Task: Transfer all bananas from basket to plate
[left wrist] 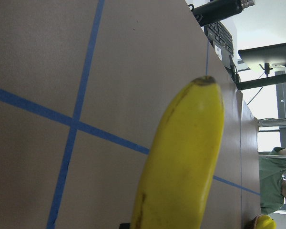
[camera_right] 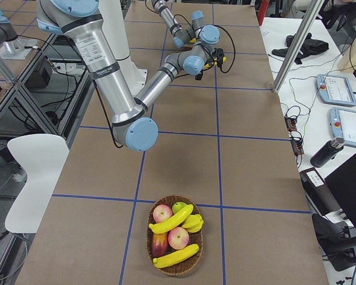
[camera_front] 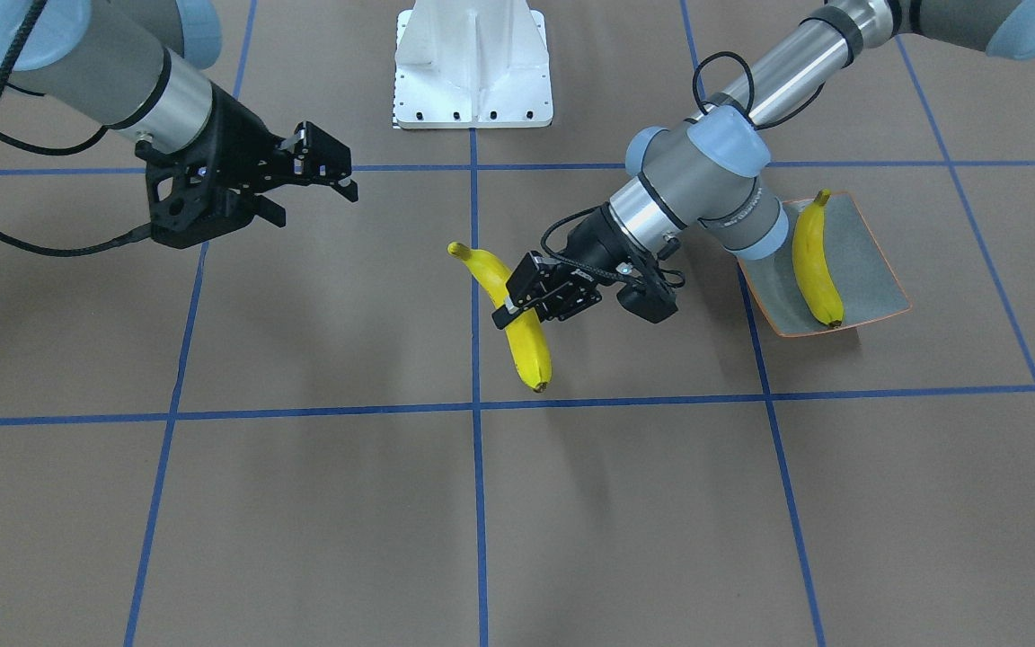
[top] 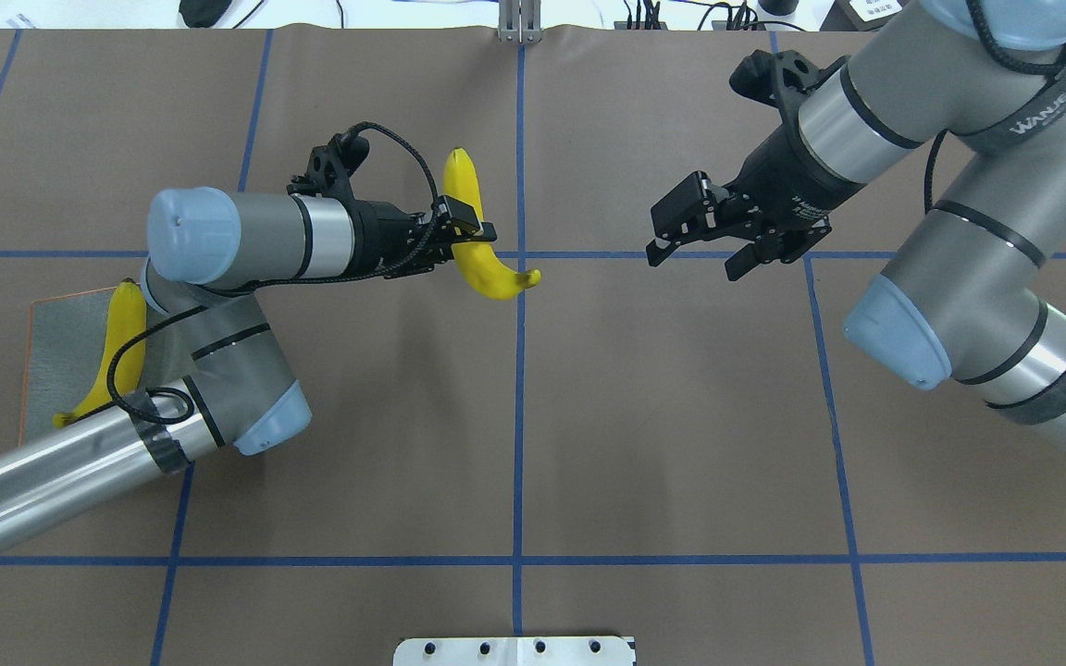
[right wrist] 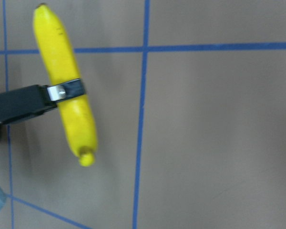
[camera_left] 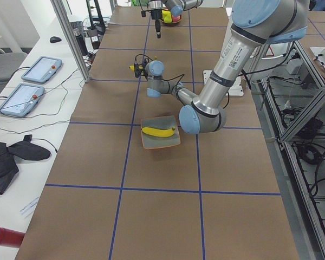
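Evidently the left claw (top: pixel 464 231) is clenched across the middle of a banana (top: pixel 487 273), probably so that it balances, and holds it clear of the worktop (top: pixel 681 444) near the centre of the overhead view. The banana's long axis runs up-down in that frame, crosswise to the claw, with its stem at lower right. The right claw (top: pixel 653 239) hangs released and empty. A second banana (top: pixel 126 324) lies on the plate (top: pixel 52 324) at left, and two more sit in the basket (camera_right: pixel 177 272).

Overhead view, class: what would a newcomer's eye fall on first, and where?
The left gripper clamps a bright banana near the middle of the table. A second banana lies on the plate at the left edge, while the right gripper hangs open and empty opposite.
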`<state>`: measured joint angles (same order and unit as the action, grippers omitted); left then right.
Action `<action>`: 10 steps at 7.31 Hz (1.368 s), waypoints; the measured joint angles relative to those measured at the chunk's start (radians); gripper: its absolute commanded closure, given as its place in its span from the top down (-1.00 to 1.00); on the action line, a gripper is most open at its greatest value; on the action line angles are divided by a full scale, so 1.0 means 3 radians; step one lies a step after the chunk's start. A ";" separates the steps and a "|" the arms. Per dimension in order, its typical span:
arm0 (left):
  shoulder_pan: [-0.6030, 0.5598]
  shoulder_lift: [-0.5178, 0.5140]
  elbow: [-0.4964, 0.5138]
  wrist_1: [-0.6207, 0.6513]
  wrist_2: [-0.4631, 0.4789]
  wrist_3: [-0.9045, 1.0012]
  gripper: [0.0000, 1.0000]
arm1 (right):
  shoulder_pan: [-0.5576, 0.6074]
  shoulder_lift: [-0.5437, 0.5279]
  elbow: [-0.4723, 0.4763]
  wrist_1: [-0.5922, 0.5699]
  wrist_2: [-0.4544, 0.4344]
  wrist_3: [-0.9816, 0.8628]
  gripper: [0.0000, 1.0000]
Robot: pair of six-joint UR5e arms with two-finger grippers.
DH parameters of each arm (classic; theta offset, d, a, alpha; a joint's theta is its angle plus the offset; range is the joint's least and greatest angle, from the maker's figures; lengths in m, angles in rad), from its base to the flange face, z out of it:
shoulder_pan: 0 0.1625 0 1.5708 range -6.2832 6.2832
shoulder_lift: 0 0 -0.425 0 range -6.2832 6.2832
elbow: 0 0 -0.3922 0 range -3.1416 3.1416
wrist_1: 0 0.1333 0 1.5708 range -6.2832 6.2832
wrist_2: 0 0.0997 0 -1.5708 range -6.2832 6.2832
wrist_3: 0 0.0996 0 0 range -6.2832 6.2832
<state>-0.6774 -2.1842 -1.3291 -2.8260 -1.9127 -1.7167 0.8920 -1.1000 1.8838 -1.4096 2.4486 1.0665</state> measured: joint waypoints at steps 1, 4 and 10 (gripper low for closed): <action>-0.0227 0.0079 -0.0023 0.0071 -0.0352 0.0033 -1.00 | 0.0064 -0.0083 -0.0013 -0.0003 -0.0094 -0.0131 0.99; -0.0841 0.0576 -0.0237 0.0110 -0.1455 0.0319 -1.00 | 0.0117 -0.0222 -0.0112 -0.0019 -0.0308 -0.0422 0.99; -0.1042 0.1550 -0.0642 0.0082 -0.1955 0.0846 -1.00 | 0.0106 -0.0303 -0.0142 -0.0026 -0.0408 -0.0438 0.99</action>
<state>-0.9899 -1.7191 -1.5216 -2.8015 -2.4992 -1.4628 0.9238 -1.1909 1.8413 -1.4174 2.3261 0.9351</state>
